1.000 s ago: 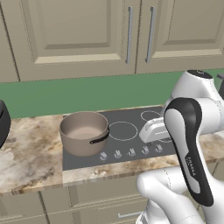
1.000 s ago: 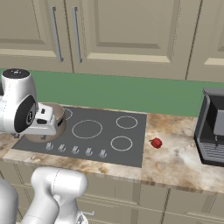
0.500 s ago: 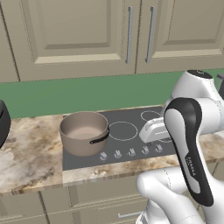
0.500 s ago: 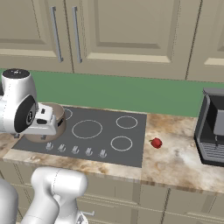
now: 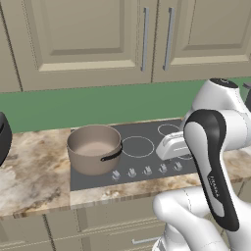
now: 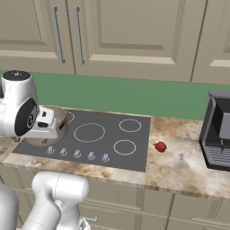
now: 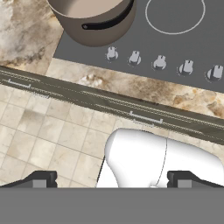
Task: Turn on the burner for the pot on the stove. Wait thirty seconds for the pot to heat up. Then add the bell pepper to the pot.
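Five knobs (image 7: 159, 62) run in a row along the stove's (image 5: 147, 130) front edge, nearest the robot, and the hand (image 7: 109, 179) hangs out in front of them over the floor, short of the surface (image 6: 179, 166). Its two dark fingertips (image 7: 41, 179) stand far apart at the bottom of the hand view, so it looks wide open and holds nothing. In the base views its fingers are too hidden behind the arm to confirm this.

Just beyond the knobs, on the stove's left end, sits the pot (image 5: 94, 148), its curved black handle (image 5: 112, 155) facing the front. It looks empty inside. Two white rings (image 6: 89, 132) mark the glass to the right of the pot, with two smaller ones farther right.

Past the stove's right edge, the pepper (image 6: 160, 146) lies on the surface, well apart from the pot. A black appliance (image 6: 218, 130) stands farther right. Green wall and tan cabinets (image 5: 98, 34) rise behind.
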Robot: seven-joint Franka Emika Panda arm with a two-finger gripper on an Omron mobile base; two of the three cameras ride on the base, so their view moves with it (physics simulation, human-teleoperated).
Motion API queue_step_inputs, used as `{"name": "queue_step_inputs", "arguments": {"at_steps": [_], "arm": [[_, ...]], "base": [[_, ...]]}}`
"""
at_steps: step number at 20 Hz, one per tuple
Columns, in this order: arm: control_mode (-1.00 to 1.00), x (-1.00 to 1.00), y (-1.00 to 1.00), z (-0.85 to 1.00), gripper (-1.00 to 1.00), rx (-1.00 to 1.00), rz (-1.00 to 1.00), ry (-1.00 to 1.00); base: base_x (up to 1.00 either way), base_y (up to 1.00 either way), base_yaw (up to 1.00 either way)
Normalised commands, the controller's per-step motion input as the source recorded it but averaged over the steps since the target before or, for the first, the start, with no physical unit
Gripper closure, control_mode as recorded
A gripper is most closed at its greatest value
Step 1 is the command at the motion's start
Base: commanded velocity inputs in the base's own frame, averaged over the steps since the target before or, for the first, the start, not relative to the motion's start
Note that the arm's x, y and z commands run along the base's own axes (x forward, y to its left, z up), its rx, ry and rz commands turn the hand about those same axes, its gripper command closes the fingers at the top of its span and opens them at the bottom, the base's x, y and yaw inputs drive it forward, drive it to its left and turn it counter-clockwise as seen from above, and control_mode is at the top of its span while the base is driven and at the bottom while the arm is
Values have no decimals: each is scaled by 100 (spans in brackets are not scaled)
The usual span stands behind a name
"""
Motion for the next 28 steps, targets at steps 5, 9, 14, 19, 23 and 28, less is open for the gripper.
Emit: {"name": "queue_step_inputs", "arguments": {"at_steps": [5,9,14,19,23,28], "arm": [[-100,0,0,0,-100,0,0,0],[-100,0,0,0,-100,0,0,0],[-100,0,0,0,-100,0,0,0],[-100,0,0,0,-100,0,0,0],[-100,0,0,0,-100,0,0,0],[-100,0,0,0,-100,0,0,0]], "base": [[0,0,0],[0,0,0],[0,0,0],[0,0,0],[0,0,0],[0,0,0]]}}
